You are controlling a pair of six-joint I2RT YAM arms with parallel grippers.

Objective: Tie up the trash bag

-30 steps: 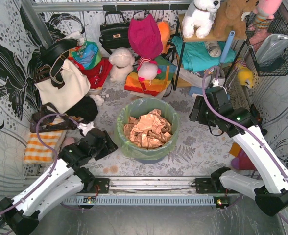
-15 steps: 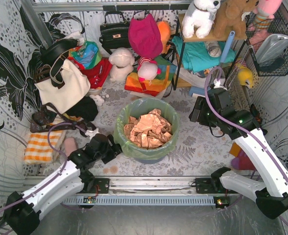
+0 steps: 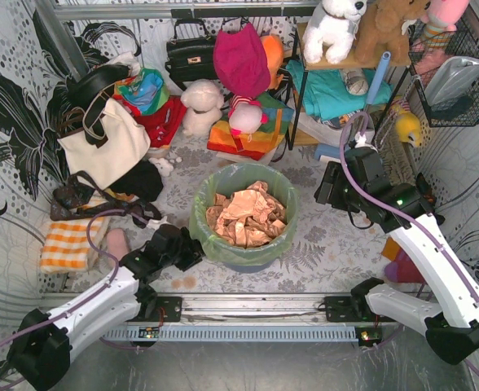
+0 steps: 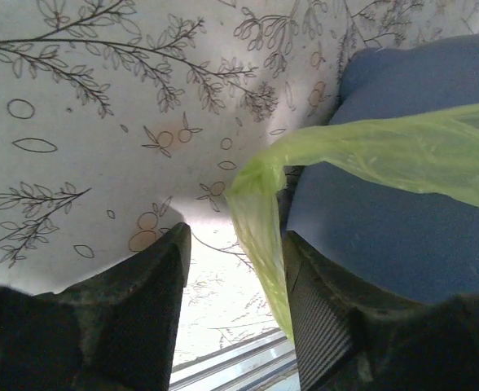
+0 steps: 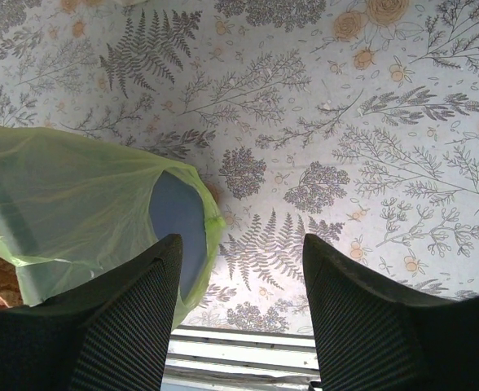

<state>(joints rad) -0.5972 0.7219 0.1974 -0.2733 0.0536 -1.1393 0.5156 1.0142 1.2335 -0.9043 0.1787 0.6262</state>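
Observation:
The light-green trash bag (image 3: 243,213) lines a blue round bin and holds tan-brown paper (image 3: 243,216). Its film is folded over the bin's rim. My left gripper (image 3: 189,247) is open at the bin's left side. In the left wrist view a hanging flap of the bag (image 4: 260,220) lies between my open fingers, close to the right finger (image 4: 325,322), against the blue bin wall (image 4: 386,236). My right gripper (image 3: 325,189) is open and empty, right of the bin. In the right wrist view the bag (image 5: 68,204) is at the left, apart from the fingers.
A white canvas tote (image 3: 101,142), a black handbag (image 3: 189,53), plush toys (image 3: 200,106) and clothes crowd the back. A shelf (image 3: 337,90) stands at the back right. An orange striped cloth (image 3: 64,244) lies at the left. A metal rail (image 3: 248,308) runs along the near edge.
My left gripper has moved right, up to the bin's left side, so the bag's flap now sits between its fingers. The right arm has barely moved.

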